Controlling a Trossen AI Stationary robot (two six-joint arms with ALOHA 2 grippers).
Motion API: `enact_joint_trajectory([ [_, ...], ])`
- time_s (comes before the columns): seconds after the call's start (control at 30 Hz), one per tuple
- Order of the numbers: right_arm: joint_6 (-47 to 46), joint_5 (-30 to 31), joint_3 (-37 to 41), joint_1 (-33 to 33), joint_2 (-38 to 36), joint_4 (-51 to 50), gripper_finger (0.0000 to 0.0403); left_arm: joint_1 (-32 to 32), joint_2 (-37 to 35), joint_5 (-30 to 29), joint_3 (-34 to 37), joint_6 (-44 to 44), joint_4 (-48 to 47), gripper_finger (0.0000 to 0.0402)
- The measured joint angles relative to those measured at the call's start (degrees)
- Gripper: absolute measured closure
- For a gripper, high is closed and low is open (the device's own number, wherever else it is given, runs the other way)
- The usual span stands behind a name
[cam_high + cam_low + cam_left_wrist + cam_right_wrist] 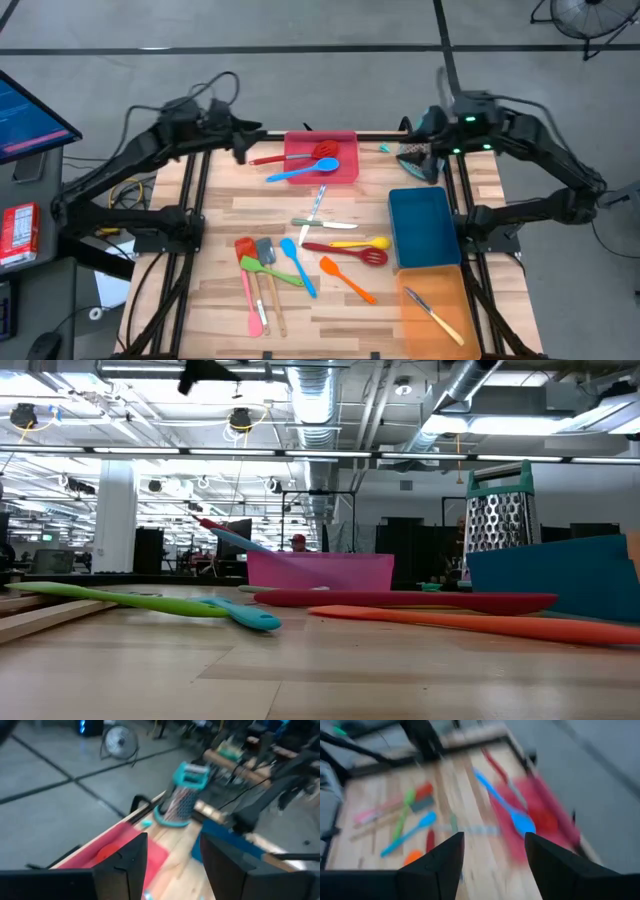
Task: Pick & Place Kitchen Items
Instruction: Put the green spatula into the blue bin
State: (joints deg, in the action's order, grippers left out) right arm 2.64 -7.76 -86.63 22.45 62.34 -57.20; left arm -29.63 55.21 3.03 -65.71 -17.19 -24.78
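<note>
Kitchen items (310,255) scattered mid-tabletop (220,210), blue spoon (300,171) and red turner (300,153) on red tray (345,140) at far edge, left tool (172,865) and right tool (492,865) both released, empty

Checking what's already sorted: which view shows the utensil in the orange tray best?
The high view: the yellow-handled utensil lies diagonally in the orange tray, fully visible. The low view shows only the tray's edge; neither wrist view shows it.
</note>
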Motion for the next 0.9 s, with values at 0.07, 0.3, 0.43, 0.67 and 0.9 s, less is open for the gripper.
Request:
enact_joint_trajectory([
  [0.07,2.1,-0.6,0.0,1.1,-2.5,3.8,0.0192,1.0,-2.9,0.0,0.0,-1.0,-0.1,0.0244],
  [0.3,3.4,-10.3,0.0,7.5,-12.7,8.4,0.0191,8.1,-7.7,1.8,0.0,-1.4,-2.1,0.0244],
  [0.43,-1.1,-10.7,3.5,8.4,-18.9,8.9,0.0193,14.6,-6.0,1.9,0.0,-1.3,-5.5,0.0244],
  [0.67,-8.3,-11.1,18.8,8.3,-30.5,20.1,0.0193,25.1,0.6,1.8,0.0,-3.1,-7.3,0.0245],
  [0.9,-13.6,-10.9,33.0,8.3,-36.8,33.1,0.0199,30.0,3.0,1.4,0.0,-6.0,-8.2,0.0246],
])
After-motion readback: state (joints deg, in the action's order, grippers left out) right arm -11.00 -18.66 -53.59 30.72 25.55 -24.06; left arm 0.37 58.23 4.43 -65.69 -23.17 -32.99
